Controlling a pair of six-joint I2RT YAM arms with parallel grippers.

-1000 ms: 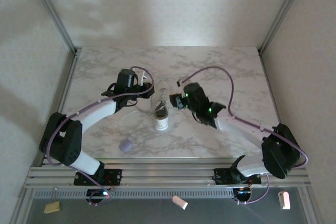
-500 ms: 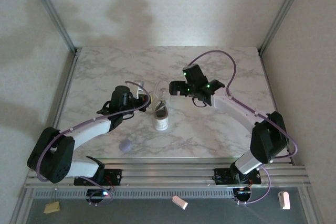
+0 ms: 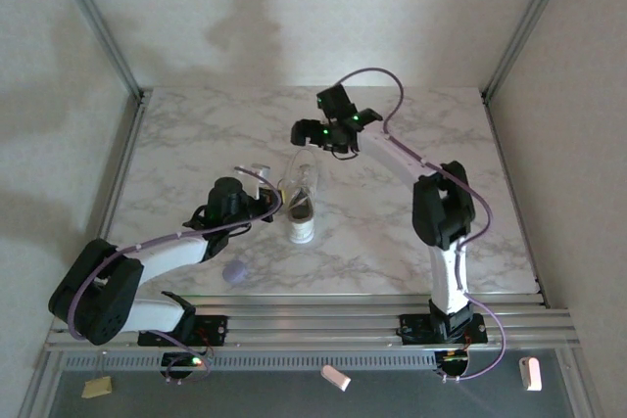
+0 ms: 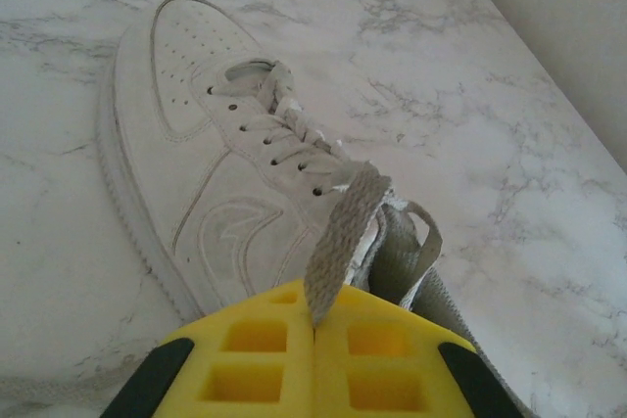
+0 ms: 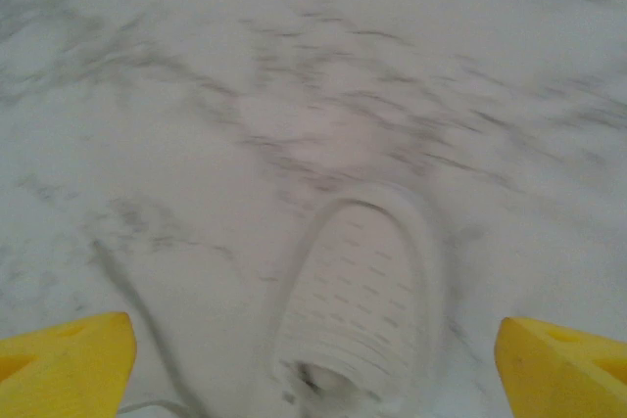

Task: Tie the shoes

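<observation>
The white low-top sneaker [image 3: 302,210] lies in the middle of the marble table, toe toward the far side. In the left wrist view the sneaker [image 4: 211,154] shows its laced front, and one flat lace [image 4: 340,232] runs from the eyelets into my left gripper [image 4: 315,325], which is shut on it. My left gripper [image 3: 261,196] sits just left of the shoe's opening. My right gripper [image 3: 327,131] hovers beyond the toe, open and holding nothing. In the blurred right wrist view the perforated toe [image 5: 364,291] lies between the spread yellow fingertips [image 5: 73,354] of my right gripper [image 5: 313,359].
A small lavender blob [image 3: 234,272] lies on the table near the front, left of the shoe. Metal frame posts [image 3: 98,22] and white walls close in the table's sides and back. A loose lace loop [image 3: 306,168] rests by the shoe's opening.
My right arm has swung away from the shoe's side to beyond the toe. My left gripper has drawn back toward the near left with the lace.
</observation>
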